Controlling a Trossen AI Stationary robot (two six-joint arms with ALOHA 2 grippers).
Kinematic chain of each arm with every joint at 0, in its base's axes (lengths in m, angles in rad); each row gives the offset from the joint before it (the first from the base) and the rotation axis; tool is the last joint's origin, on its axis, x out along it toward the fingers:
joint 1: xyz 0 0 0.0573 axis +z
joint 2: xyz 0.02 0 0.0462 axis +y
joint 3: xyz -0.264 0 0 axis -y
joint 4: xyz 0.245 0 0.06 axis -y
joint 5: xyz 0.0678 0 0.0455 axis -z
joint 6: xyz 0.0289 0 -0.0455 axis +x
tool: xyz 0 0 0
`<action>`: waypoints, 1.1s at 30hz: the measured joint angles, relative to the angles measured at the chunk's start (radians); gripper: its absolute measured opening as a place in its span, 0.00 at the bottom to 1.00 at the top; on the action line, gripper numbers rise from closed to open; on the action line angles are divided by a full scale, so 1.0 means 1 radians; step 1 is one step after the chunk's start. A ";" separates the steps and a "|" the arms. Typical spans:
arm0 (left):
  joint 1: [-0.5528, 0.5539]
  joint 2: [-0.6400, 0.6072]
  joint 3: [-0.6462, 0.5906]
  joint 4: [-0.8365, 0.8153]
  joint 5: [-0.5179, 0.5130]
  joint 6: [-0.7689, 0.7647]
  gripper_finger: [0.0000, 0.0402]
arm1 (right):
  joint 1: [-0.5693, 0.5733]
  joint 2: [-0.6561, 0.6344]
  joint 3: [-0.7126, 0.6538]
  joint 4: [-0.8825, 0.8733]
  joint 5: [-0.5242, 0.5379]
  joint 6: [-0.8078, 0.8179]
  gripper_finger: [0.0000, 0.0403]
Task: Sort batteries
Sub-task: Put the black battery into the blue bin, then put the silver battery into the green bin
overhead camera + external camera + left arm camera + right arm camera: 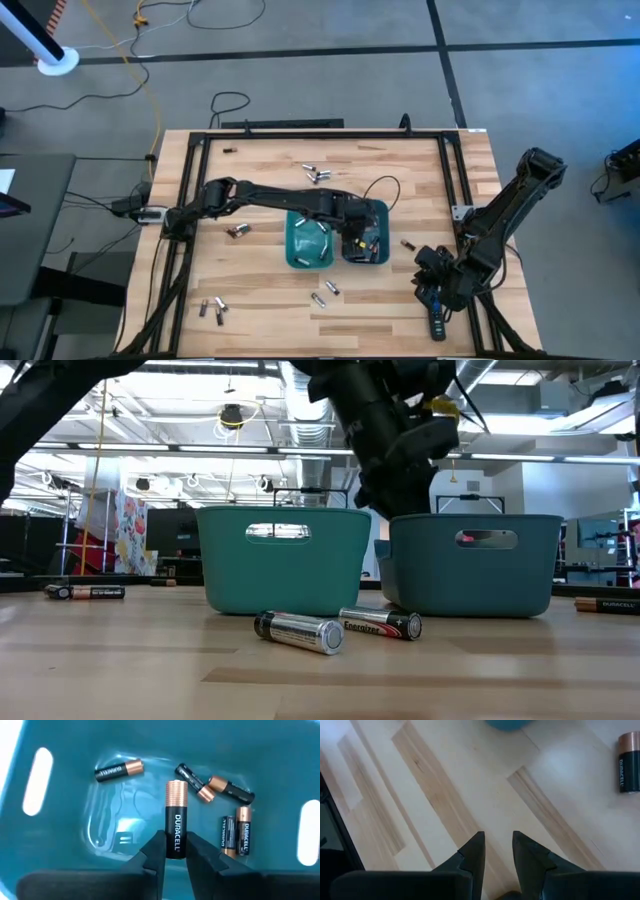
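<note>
My left gripper (174,851) reaches over the right-hand teal bin (366,236) and is shut on a dark battery with a copper-coloured end (175,815). Several more dark batteries (235,832) lie on that bin's floor. The left-hand teal bin (309,240) holds silvery cells. My left arm (390,440) hangs above the right-hand bin (475,565) in the low view. Loose batteries lie on the table: a cluster (316,175), one (237,231), a few (212,308), two (325,293). My right gripper (498,847) is open and low over bare wood (435,275), near one dark battery (628,762). My left gripper pinches the battery between its two fingers at the black end (175,845). It comes from above, pointing down into the bin, with the fingers along the battery. The copper end (176,792) points away from the gripper toward the bin's floor, and the battery is lifted clear.
A black remote control (438,320) lies by the table's near right corner, close to my right gripper. Two silvery cells lie in front of the bins. A black frame (190,200) runs around the tabletop. A cable loop (382,188) lies behind the bins.
</note>
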 joint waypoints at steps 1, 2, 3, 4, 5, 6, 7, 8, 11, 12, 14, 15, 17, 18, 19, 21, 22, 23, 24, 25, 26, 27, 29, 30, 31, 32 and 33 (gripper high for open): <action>0.002 -0.001 0.000 0.000 0.000 0.001 0.15 | 0.000 0.000 0.000 0.000 0.000 0.000 0.29; 0.004 -0.004 0.000 -0.004 0.000 0.000 0.16 | 0.000 0.000 0.000 0.000 0.001 0.000 0.29; 0.006 -0.004 0.000 -0.008 0.000 -0.002 0.17 | 0.000 0.000 0.000 0.000 0.001 0.000 0.29; 0.008 -0.004 0.000 -0.008 0.000 -0.008 0.17 | 0.000 0.000 0.000 0.000 0.001 0.000 0.29; 0.010 -0.004 0.000 -0.007 0.000 -0.013 0.18 | 0.000 0.000 0.000 0.000 0.001 0.000 0.29; 0.011 -0.005 0.000 -0.008 0.000 -0.018 0.18 | 0.000 0.000 0.000 0.000 0.001 0.000 0.29; 0.011 -0.005 0.000 -0.008 0.000 -0.030 0.19 | 0.000 0.000 0.000 0.000 0.001 0.000 0.29; 0.012 -0.005 0.000 -0.010 0.001 -0.045 0.20 | 0.000 0.000 0.000 0.000 0.001 0.000 0.29; 0.016 -0.005 0.000 -0.018 0.035 -0.066 0.22 | 0.000 0.000 0.000 0.000 0.001 0.000 0.29; 0.017 -0.005 0.000 -0.018 0.051 -0.066 0.24 | 0.000 0.000 0.000 0.000 0.001 0.001 0.29; 0.018 -0.005 0.000 -0.017 0.055 -0.067 0.27 | 0.000 0.000 0.000 0.000 0.002 0.000 0.29; 0.019 -0.005 0.000 -0.016 0.055 -0.067 0.28 | 0.000 0.000 0.000 0.000 0.002 0.000 0.29; 0.021 -0.005 0.000 -0.016 0.055 -0.067 0.31 | 0.000 0.000 0.000 0.000 0.002 0.000 0.29; 0.021 -0.005 0.000 -0.016 0.055 -0.067 0.32 | 0.000 0.000 0.000 0.000 0.002 0.000 0.29; 0.022 -0.005 0.000 -0.016 0.055 -0.067 0.33 | 0.000 0.000 0.000 0.000 0.002 0.000 0.29; 0.024 -0.005 0.000 -0.017 0.055 -0.062 0.35 | 0.000 0.000 0.000 0.000 0.002 0.000 0.29; 0.024 -0.005 0.005 -0.025 0.055 -0.060 0.36 | 0.000 0.000 0.000 0.000 0.002 0.000 0.29; 0.025 -0.005 0.012 -0.031 0.054 -0.060 0.36 | 0.000 0.000 0.000 0.000 0.002 0.000 0.29; 0.025 -0.005 0.022 -0.033 0.053 -0.060 0.36 | 0.000 0.000 0.000 0.000 0.002 0.000 0.29; 0.025 -0.005 0.032 -0.033 0.053 -0.060 0.36 | 0.000 0.000 0.000 0.000 0.002 0.000 0.29; 0.026 -0.005 0.045 -0.037 0.053 -0.060 0.36 | 0.000 0.000 0.000 0.000 0.002 0.000 0.29; 0.026 -0.005 0.063 -0.044 0.053 -0.060 0.36 | 0.000 0.000 0.000 0.000 0.002 0.000 0.29; 0.026 -0.005 0.103 -0.074 0.052 -0.054 0.36 | 0.000 0.000 0.000 0.000 0.002 0.000 0.29; 0.026 -0.005 0.122 -0.087 0.052 -0.044 0.36 | 0.000 0.000 0.001 0.000 0.002 0.000 0.29; 0.026 -0.005 0.139 -0.098 0.050 -0.031 0.35 | 0.000 0.000 0.001 0.000 0.002 0.000 0.29; 0.026 -0.007 0.151 -0.111 0.044 -0.023 0.35 | 0.000 0.000 0.001 0.000 0.002 0.000 0.29; 0.026 -0.011 0.160 -0.133 0.034 -0.018 0.35 | 0.000 0.000 0.001 0.000 0.002 0.000 0.29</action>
